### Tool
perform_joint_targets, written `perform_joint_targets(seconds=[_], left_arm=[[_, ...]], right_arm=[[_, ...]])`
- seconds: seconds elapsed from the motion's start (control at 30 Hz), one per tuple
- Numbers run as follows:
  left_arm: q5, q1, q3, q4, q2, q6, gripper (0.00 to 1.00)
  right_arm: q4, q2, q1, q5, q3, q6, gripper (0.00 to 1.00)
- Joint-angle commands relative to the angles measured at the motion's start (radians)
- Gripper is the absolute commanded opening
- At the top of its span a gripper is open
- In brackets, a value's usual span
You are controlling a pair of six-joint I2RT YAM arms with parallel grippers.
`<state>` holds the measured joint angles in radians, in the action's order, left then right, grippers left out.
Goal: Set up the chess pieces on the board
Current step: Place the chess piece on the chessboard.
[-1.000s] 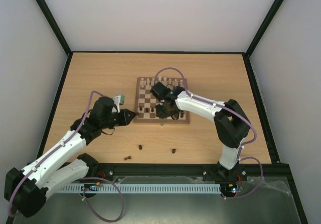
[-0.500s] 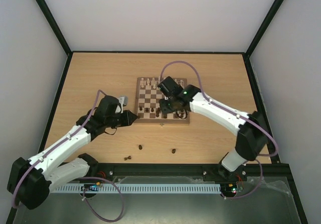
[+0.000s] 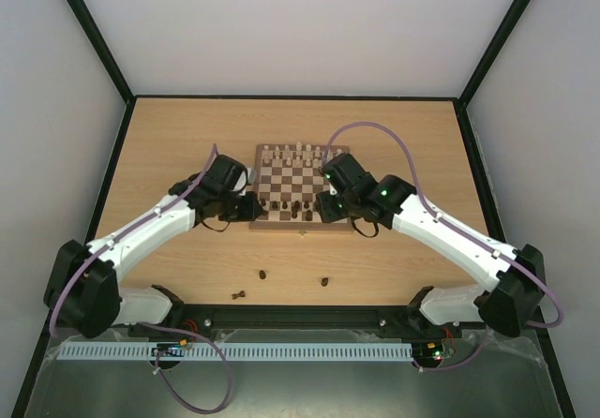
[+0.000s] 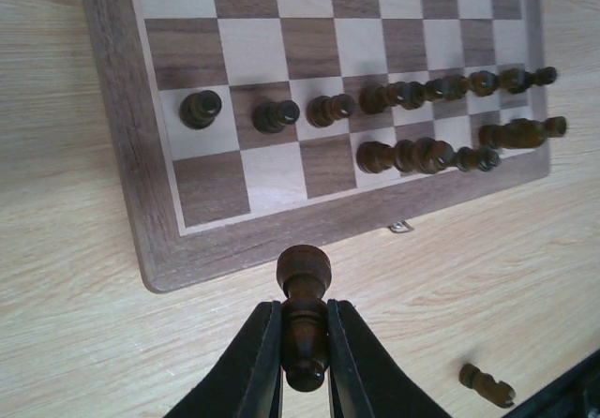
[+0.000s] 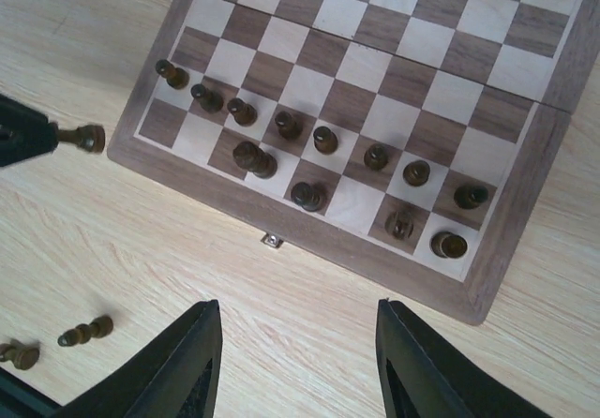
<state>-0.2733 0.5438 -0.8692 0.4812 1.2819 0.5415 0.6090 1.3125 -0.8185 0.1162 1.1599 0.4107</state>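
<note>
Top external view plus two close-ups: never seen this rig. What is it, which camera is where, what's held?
Two robot arms, left arm and right arm, are bolted at the near edge of a wooden table. The wide picture comes from a fixed camera above and behind them. Each close-up comes from a wrist camera looking past its own fingers. On the table sits a chess board, dark pieces in its near rows, pale pieces along its far edge; three loose dark pieces lie off it. The left gripper is shut on a dark piece beside the board's near left corner. The right gripper is open and empty.
</note>
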Motion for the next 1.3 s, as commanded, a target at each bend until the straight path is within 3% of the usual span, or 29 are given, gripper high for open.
perform_joint_targets(seconds=[0.0,0.47,1.27], left_arm=[[0.054,0.015,-0.092,0.116,0.090,-0.057,0.14],[0.203,0.141,-0.386,0.276,0.389,-0.112,0.14],[0.337,0.222,-0.557,0.379,0.583,-0.136,0.15]], right_arm=[[0.034,-0.060,0.006,0.000,-0.052,-0.008,0.47],[0.020,-0.162,0.020,-0.024,-0.119,-0.010,0.48],[0.010,-0.192,0.021,-0.043,-0.132,-0.020,0.49]])
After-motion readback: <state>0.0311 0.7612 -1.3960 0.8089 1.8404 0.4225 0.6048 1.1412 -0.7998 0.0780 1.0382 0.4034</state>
